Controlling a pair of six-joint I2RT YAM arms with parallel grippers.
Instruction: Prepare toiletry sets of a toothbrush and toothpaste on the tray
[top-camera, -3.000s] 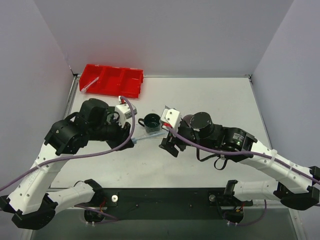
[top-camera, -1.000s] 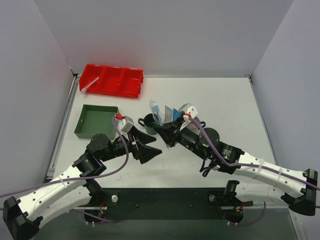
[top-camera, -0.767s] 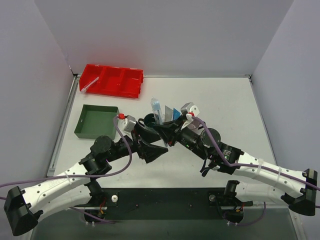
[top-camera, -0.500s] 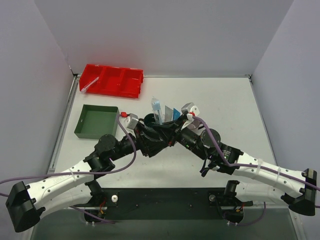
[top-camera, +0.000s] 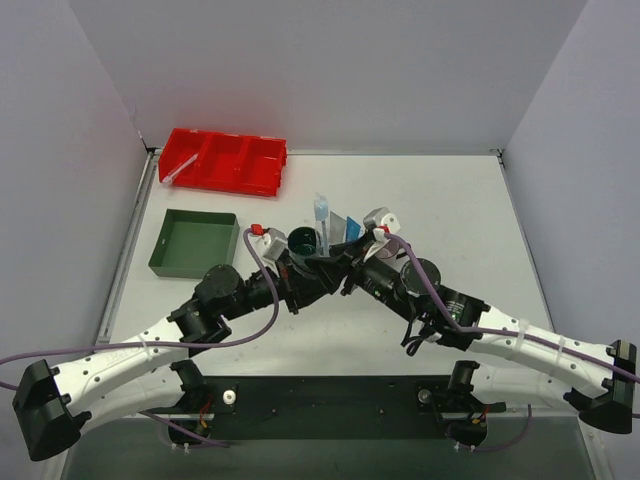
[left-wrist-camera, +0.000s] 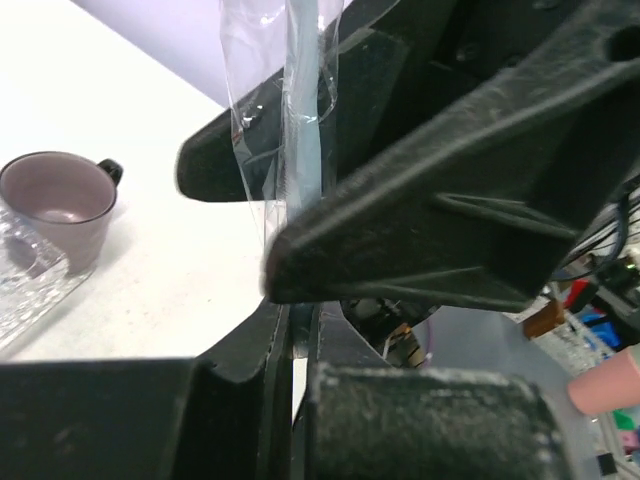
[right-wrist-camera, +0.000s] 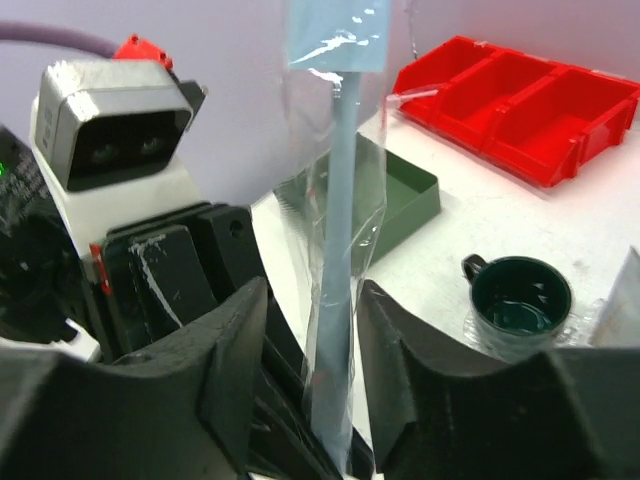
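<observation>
The toothbrush (top-camera: 321, 222), a pale stick sealed in a clear wrapper, stands upright above the middle of the table (top-camera: 450, 200), its lower end down between the two grippers. The left gripper (top-camera: 312, 272) is clenched on that lower end: in its wrist view the stick runs straight down into the narrow slit between its fingers (left-wrist-camera: 240, 420). The right gripper (top-camera: 338, 270) meets it from the other side, released, its fingers (right-wrist-camera: 235, 370) standing either side of the stick with a gap on each side.

Just left of the stick sits a dark green mug (top-camera: 303, 240). Just right of it, a blue toothpaste (top-camera: 338, 226) stands on end beside a pale grey flat piece; what they rest in is hidden. The tray (left-wrist-camera: 25, 285), clear and bumpy, shows only as a corner in the left wrist view, right against a mauve mug (left-wrist-camera: 60, 205).

Farther left lies a green square tray (top-camera: 193, 242). Behind it, at the back left, is the red bin (top-camera: 225, 160), with a pale stick (top-camera: 172, 172) in its left end
</observation>
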